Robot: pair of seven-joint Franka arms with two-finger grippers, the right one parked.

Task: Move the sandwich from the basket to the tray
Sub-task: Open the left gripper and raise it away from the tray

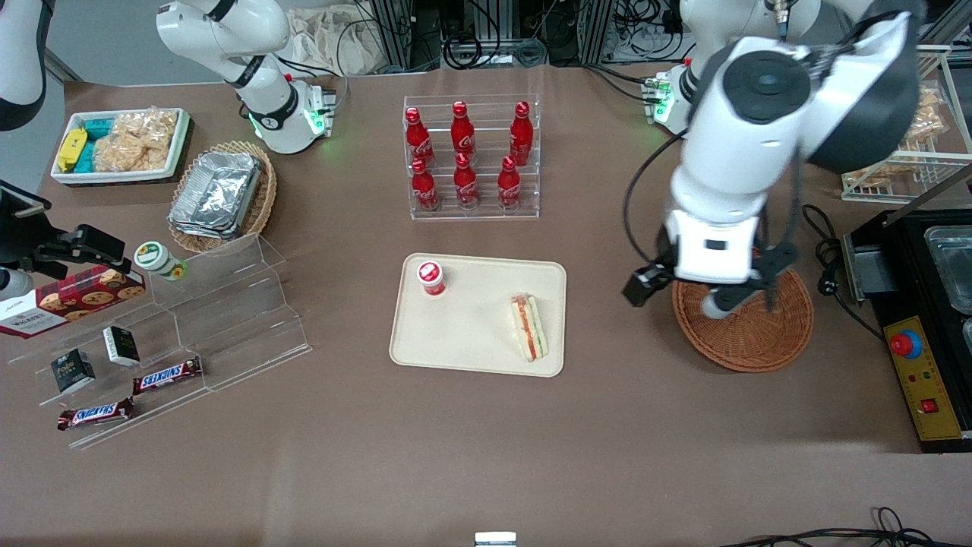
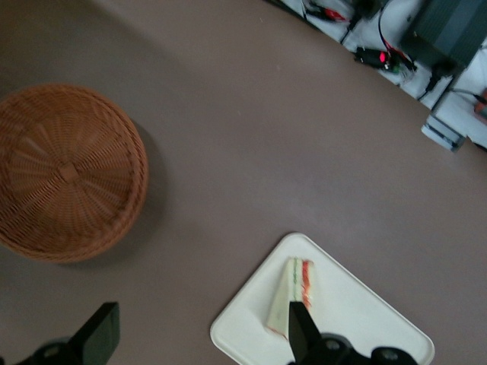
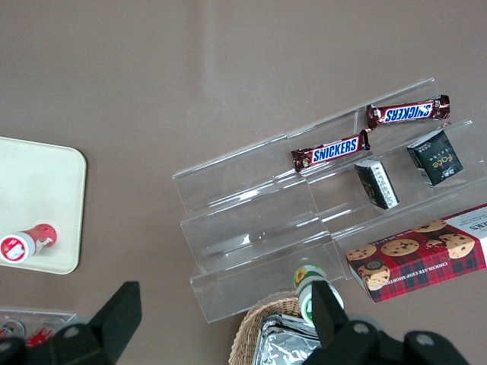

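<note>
The hand, black matt plastic, hung above the rough woven wicker basket, while the sandwich in glossy clear wrap lay on the smooth matt plastic tray on the matt brown counter.

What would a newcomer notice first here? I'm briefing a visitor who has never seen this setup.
Probably the big white working arm, its gripper open and empty above the round wicker basket, which holds nothing. Next, the cream tray mid-table, with the wrapped sandwich lying on it beside a red-capped cup. Farther from the front camera, red bottles stand in a clear rack.
</note>
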